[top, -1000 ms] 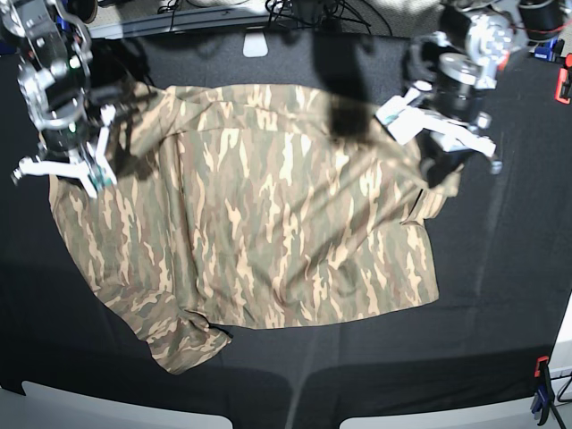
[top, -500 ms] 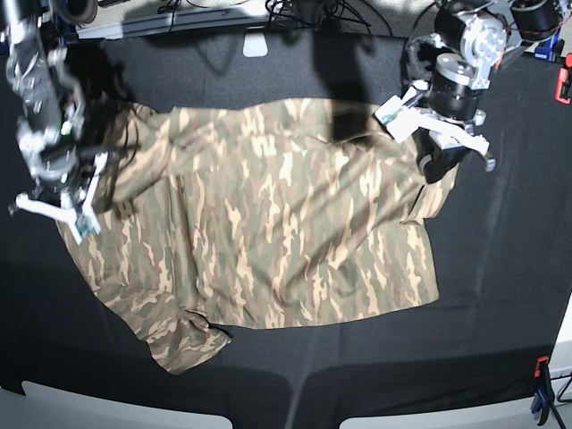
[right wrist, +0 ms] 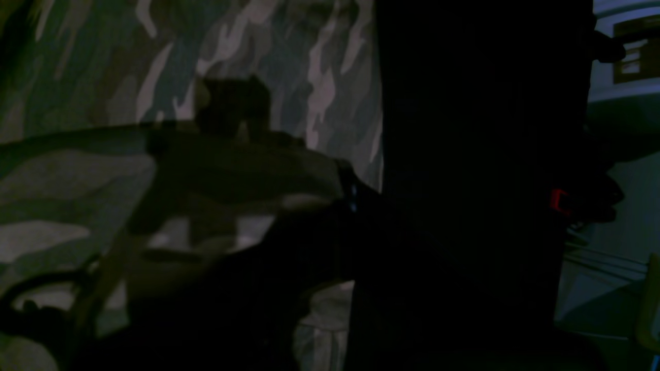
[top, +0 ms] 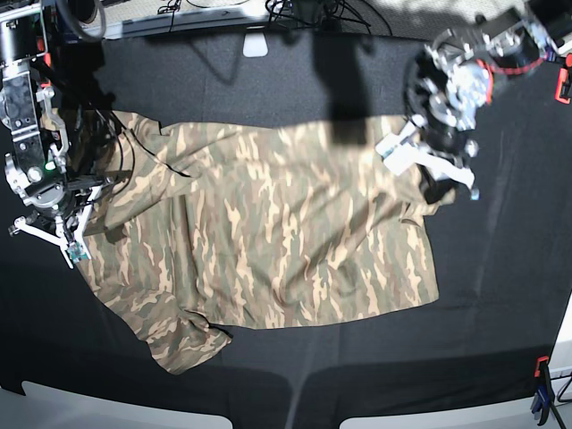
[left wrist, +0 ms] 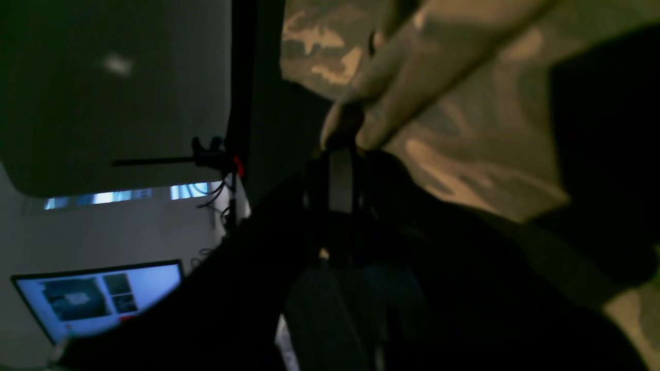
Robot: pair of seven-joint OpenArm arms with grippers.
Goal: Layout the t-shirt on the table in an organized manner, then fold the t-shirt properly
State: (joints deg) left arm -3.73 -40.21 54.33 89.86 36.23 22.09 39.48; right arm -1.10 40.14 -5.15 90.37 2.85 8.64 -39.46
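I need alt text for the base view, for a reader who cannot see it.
A camouflage short-sleeved fabric t-shirt lies spread but rumpled on a table covered in matte black cloth. The right pincer grips its edge at the view's left, and the left pincer grips the opposite edge at the view's right.

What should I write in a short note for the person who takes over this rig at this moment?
Left gripper: shut on the t-shirt, pinching its far corner on the base view's right.
Right gripper: shut on the t-shirt at its edge on the base view's left.
T-shirt: lies mostly spread on the table, stretched between both arms, far edge lifted; one sleeve sticks out at the near left.
Done: the shirt is roughly opened out.
Left: lower and smooth the held edge, straighten the wrinkles and the sleeve, then do the remaining folds. The first fold is being made.
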